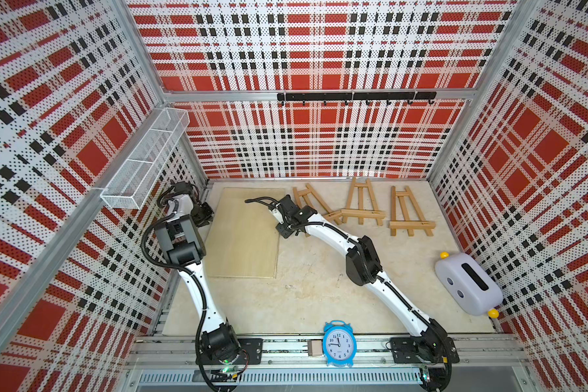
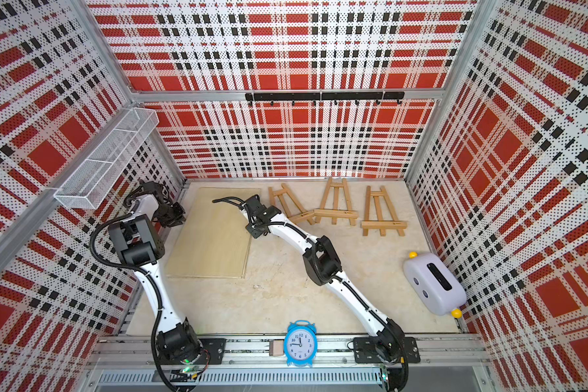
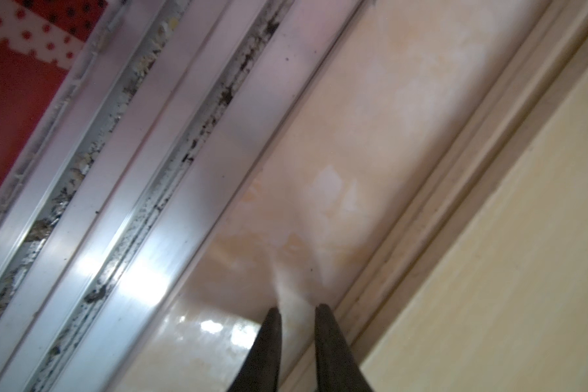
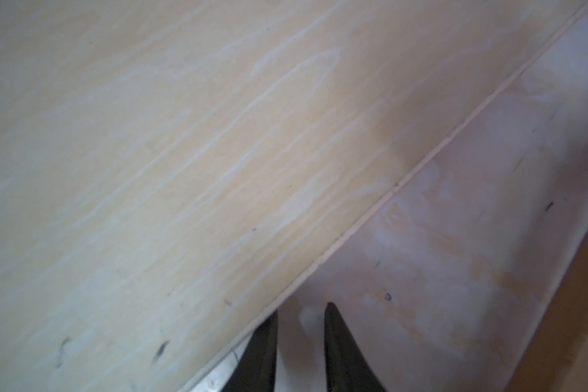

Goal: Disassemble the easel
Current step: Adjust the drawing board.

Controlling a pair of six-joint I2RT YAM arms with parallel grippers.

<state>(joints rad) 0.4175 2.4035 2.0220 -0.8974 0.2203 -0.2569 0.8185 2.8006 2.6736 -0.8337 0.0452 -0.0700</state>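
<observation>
Fingers of the right gripper (image 4: pixel 301 312) and left gripper (image 3: pixel 297 312) sit narrowly parted, empty — flanking the board (image 1: pixel 245 234), presumably to slide it aside.

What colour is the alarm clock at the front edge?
Bright blue with a white dial, the alarm clock shows best in a top view.

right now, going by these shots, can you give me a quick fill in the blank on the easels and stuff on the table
The number of wooden easels lying at the back of the table is ____.
The alarm clock on the front rail is ____ in colour.
The right gripper hangs over the edge of the flat ____ board.
The hooks on the black rail hold ____.

Missing words: three; blue; wooden; nothing
</observation>
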